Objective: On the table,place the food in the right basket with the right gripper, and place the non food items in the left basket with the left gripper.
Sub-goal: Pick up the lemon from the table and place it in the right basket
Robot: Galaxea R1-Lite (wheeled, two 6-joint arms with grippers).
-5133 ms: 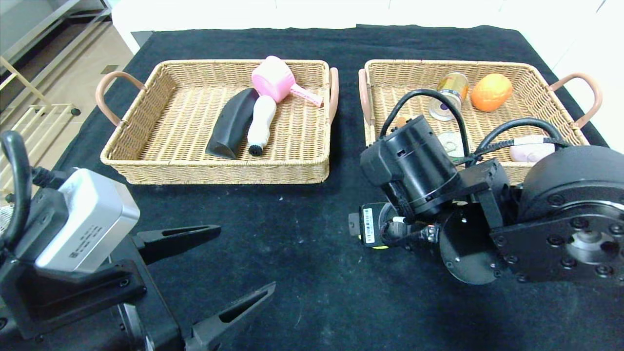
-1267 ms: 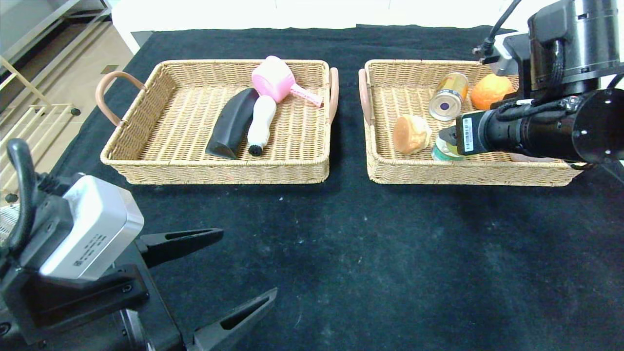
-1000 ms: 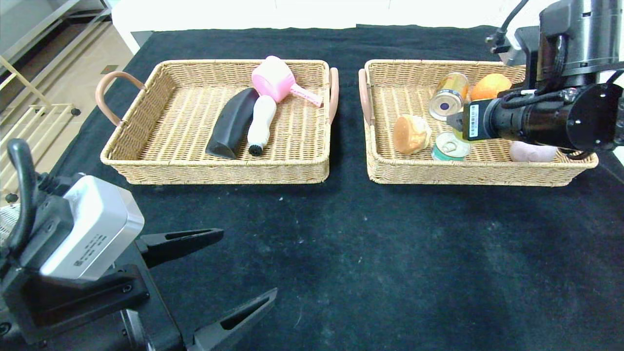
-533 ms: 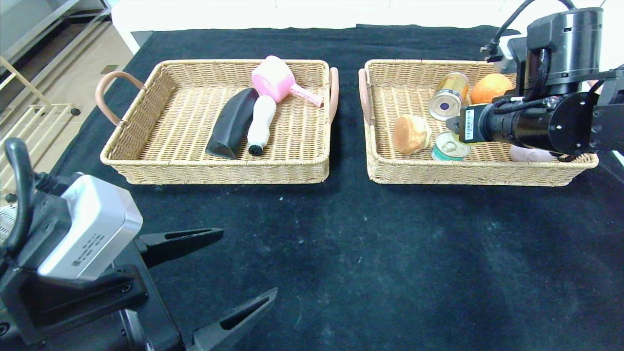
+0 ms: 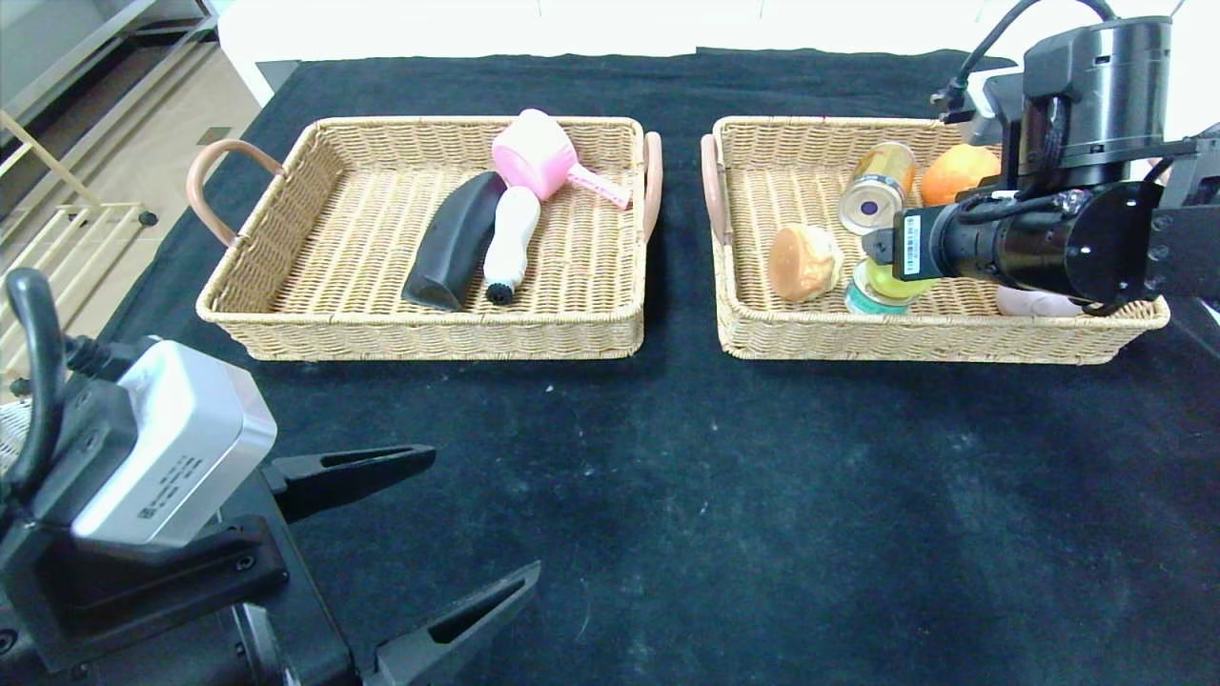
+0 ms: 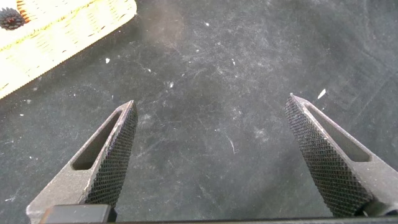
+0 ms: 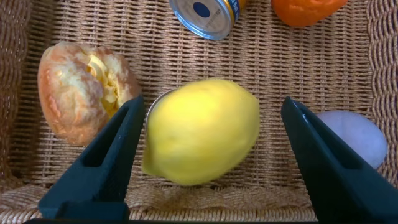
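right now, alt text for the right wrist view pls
A yellow lemon sits between the right gripper's open jaws, over a tin in the right basket. A bun, a drink can and an orange fruit lie around it.

Your left gripper hangs over the bench, jaws spread wide, nothing between them. Textured inner faces show on both fingers. Under them you get only black cloth flecked with white lint. The left basket sits off at one corner, black bristles just inside its rim.
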